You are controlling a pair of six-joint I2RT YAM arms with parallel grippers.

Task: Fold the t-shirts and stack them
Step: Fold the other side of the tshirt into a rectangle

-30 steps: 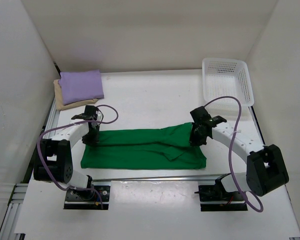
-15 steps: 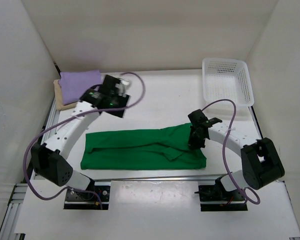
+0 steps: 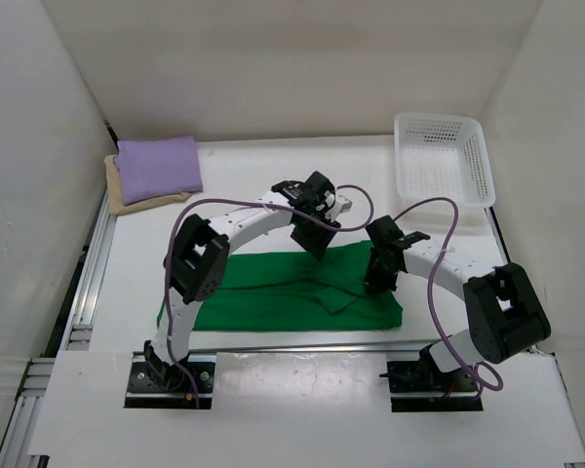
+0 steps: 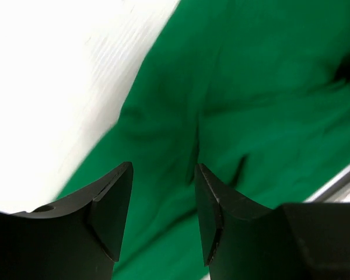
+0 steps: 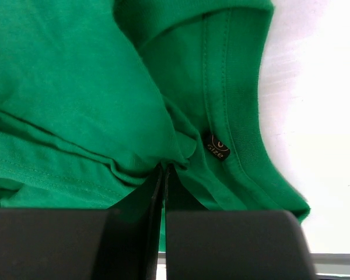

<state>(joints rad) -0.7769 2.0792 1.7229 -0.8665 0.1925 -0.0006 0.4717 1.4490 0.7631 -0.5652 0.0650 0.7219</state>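
Observation:
The bright green t-shirt (image 3: 273, 297) lies as a long folded band across the near table. My right gripper (image 3: 378, 278) is down on its right end, shut on a pinched fold of green cloth (image 5: 76, 87) just beside the collar label (image 5: 217, 147). My left gripper (image 3: 312, 239) reaches over to the band's upper middle and hovers open above the green t-shirt (image 4: 251, 87), nothing between its fingers (image 4: 114, 204). The light purple t-shirt (image 3: 158, 166) lies folded on the tan t-shirt (image 3: 127, 200) at the far left.
A white mesh basket (image 3: 444, 161) stands at the far right corner. White walls close in on both sides. A metal rail (image 3: 302, 343) runs along the near edge just below the green t-shirt. The left arm's links arch over the shirt's left part.
My left gripper opened, left the green shirt's left end, and swung up and across to the right, over the shirt's middle. The right gripper kept its grip in place.

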